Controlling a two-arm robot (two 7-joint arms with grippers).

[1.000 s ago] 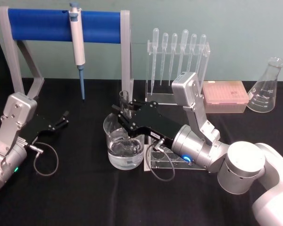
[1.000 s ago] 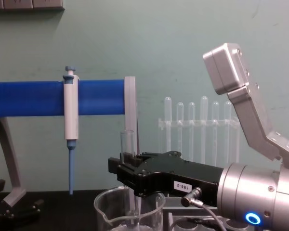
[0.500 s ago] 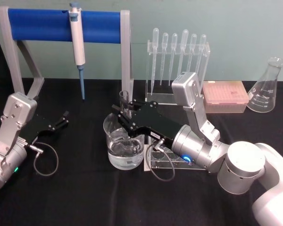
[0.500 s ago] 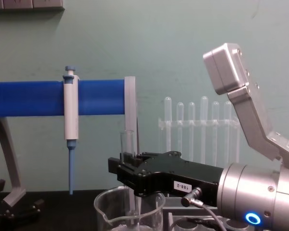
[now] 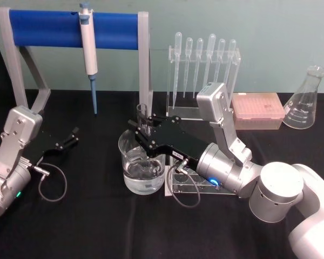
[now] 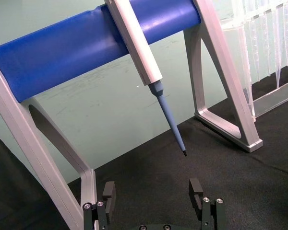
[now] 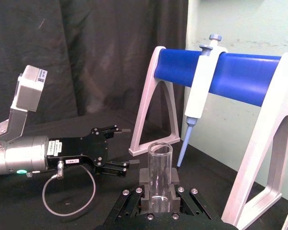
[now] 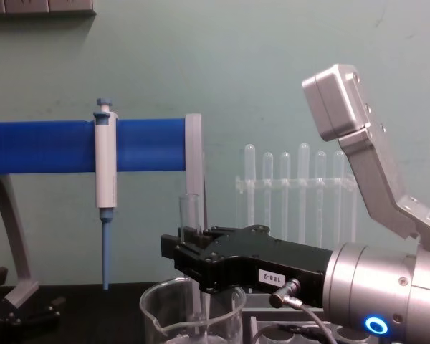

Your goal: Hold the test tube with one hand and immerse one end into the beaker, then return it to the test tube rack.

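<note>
The right pincer [image 5: 142, 129] pinches the test tube [image 5: 142, 113] upright, its lower end inside the beaker [image 5: 130, 178]. The left pincer [image 5: 74, 135] sits spread, well left of the beaker.

Bench [image 5: 97, 226]: black cover. Beaker [image 5: 142, 171] sits centre, holding liquid, with the clear test tube rack [image 5: 190, 187] just beside it on its right. Along the back, left to right: blue-bar stand [image 5: 48, 28], pipette rack [image 5: 186, 113], pink box [image 5: 257, 110], conical flask [image 5: 303, 102].
</note>
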